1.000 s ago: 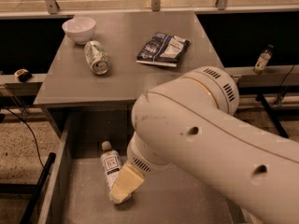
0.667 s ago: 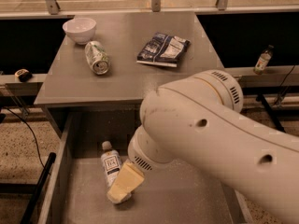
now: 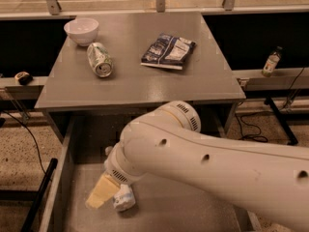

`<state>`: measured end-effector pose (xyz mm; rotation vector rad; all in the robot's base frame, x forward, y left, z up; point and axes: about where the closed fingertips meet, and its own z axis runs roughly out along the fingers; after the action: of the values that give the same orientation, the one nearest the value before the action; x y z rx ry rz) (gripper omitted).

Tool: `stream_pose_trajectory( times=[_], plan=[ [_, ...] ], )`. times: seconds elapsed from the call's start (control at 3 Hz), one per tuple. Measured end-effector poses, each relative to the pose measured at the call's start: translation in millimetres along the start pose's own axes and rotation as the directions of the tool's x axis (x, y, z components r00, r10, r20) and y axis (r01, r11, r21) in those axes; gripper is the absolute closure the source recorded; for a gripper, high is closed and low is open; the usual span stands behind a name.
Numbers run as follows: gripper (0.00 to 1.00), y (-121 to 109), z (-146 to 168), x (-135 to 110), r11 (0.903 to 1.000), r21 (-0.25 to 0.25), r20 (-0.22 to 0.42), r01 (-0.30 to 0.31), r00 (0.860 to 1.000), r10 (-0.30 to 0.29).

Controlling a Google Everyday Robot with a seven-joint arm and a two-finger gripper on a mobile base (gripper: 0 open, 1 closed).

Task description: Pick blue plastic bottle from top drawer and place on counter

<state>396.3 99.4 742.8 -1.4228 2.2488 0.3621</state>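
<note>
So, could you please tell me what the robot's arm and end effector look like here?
The arm is a thick, smooth, cream-white tube with small dark round holes along it and ribbed vent slots on its rounded joint cap. The end effector, down in the top drawer, shows as a pale yellow wedge. No cables or lettering show.
</note>
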Motion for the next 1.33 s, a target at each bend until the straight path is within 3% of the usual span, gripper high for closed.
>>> stream_pose_trajectory(
  times=[0.67, 1.33],
  plan=[
    [0.0, -18.3, 57.5, -8.3, 0.9968, 0.026, 0.084, -0.075, 0.994, 0.073],
    [0.0, -27.5, 86.1, 5.4, 0.9918, 0.033, 0.066, -0.124, 0.99, 0.121]
  ],
)
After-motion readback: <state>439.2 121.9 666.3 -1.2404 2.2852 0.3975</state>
